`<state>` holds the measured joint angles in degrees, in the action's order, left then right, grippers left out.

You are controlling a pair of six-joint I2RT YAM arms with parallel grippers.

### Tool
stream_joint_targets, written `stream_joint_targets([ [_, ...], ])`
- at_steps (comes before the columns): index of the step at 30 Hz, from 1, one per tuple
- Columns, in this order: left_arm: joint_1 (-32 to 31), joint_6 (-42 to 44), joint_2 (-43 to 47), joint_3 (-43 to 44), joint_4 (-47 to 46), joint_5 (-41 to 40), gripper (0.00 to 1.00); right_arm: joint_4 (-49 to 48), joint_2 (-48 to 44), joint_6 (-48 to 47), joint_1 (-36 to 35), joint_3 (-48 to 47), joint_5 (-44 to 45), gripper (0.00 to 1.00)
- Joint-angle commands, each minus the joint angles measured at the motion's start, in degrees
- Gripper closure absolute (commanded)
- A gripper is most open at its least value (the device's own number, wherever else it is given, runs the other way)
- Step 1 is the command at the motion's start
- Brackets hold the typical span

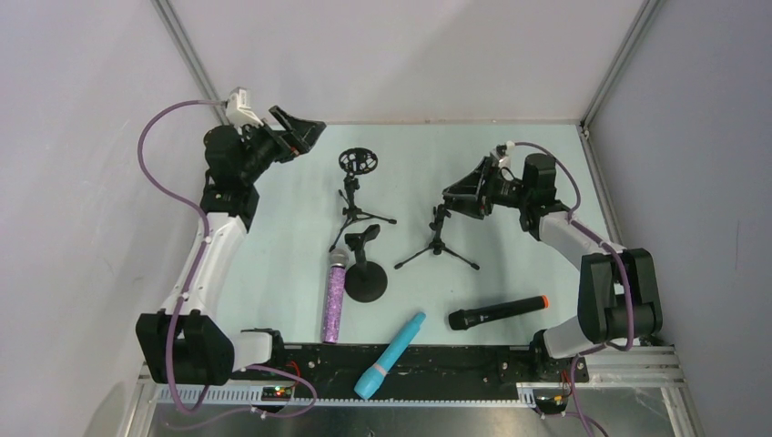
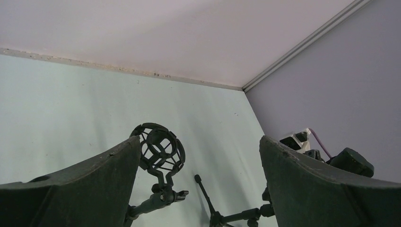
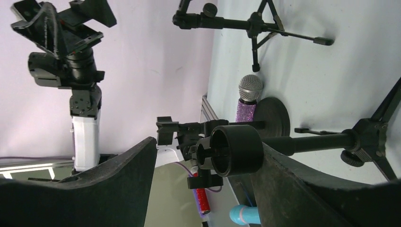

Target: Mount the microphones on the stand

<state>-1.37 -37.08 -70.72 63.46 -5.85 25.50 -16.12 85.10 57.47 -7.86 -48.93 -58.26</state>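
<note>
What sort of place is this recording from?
Probably a lab robot cell: pale table boxed in by plain walls and aluminium rails, left arm and right arm bolted at its edge, microphones and stands as props.

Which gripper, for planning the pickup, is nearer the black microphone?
Right. The right gripper hangs behind the black microphone; the left gripper is far off at back left.

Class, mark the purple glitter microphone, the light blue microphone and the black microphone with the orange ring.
Purple glitter microphone [image 1: 333, 305]: top view, middle of handle.
Light blue microphone [image 1: 393, 351]: top view, middle of body.
Black microphone with orange ring [image 1: 498, 311]: top view, middle of barrel.
</note>
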Motion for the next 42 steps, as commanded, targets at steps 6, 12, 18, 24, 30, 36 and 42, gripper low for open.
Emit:
stream_joint_targets([
  [6, -0.2, -0.3, -0.8, -0.2, -2.6, 1.6, 0.02, -17.0, 2.4, 9.8, 2.4, 1.7, -6.1, 0.28],
  [12, -0.2, -0.2, -1.1, -0.2, -2.6, 1.6, 0.02, -24.4, 5.1, 15.6, 2.2, 3.5, -7.1, 0.32],
  [18, -0.2, -0.3, -1.2, -0.2, -2.7, 1.7, 0.01, -36.0, 8.3, 23.6, 1.3, 5.5, -7.9, 0.44],
  [24, -0.2, -0.3, -1.3, -0.2, -2.7, 1.7, 0.02, -49.5, 13.2, 32.6, 0.0, 7.3, -7.5, 0.53],
  [30, -0.2, -0.2, -1.1, -0.2, -2.7, 1.7, 0.02, -56.5, 16.5, 36.5, -0.2, 8.0, -7.1, 0.55],
  [36, -0.2, -0.2, -1.2, -0.2, -2.7, 1.8, 0.02, -49.0, 15.6, 31.2, -0.6, 8.1, -6.2, 0.52],
  [42, -0.3, -0.1, -1.4, -0.3, -2.7, 1.7, 0.02, -42.3, 13.8, 25.5, -1.4, 8.0, -4.5, 0.56],
])
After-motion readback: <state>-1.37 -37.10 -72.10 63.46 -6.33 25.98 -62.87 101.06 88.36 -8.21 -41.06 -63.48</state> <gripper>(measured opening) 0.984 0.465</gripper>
